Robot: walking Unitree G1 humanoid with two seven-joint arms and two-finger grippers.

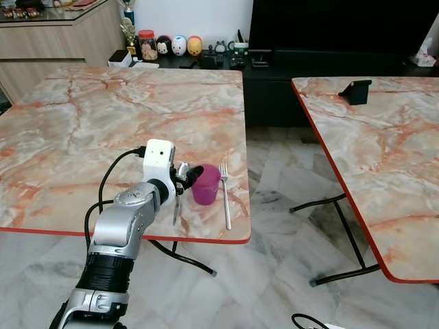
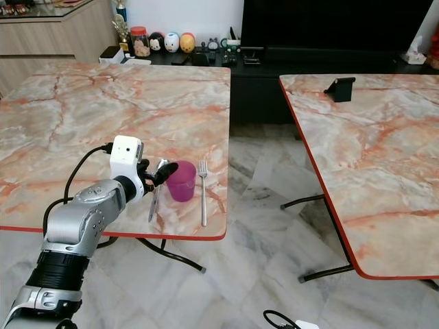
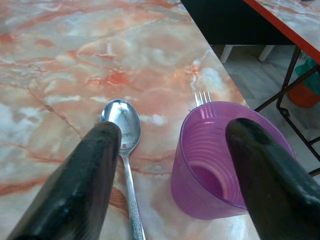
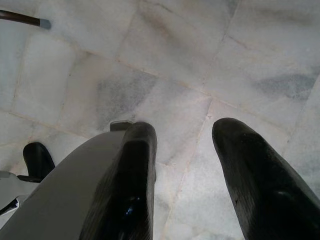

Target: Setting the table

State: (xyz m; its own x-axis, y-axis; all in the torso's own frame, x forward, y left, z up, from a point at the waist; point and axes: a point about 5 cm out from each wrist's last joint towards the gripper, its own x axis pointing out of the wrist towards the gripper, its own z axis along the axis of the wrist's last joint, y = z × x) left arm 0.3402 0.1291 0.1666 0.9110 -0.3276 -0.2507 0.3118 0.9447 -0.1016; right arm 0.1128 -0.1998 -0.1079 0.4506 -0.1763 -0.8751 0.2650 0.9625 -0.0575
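Our left gripper (image 1: 186,179) hovers low over the marble tabletop (image 1: 82,130) close to its near right corner, fingers (image 3: 75,185) spread apart with nothing pinched between them. Just under it lies a spoon (image 3: 124,145), handle toward the near edge. Right of the spoon stands a purple cup (image 1: 206,184), upright, one fingertip hanging over its rim. A fork (image 1: 225,192) lies just beside the cup, nearest the right edge, tines pointing away. Our right gripper (image 4: 185,175) hangs spread above the marble floor (image 4: 165,55).
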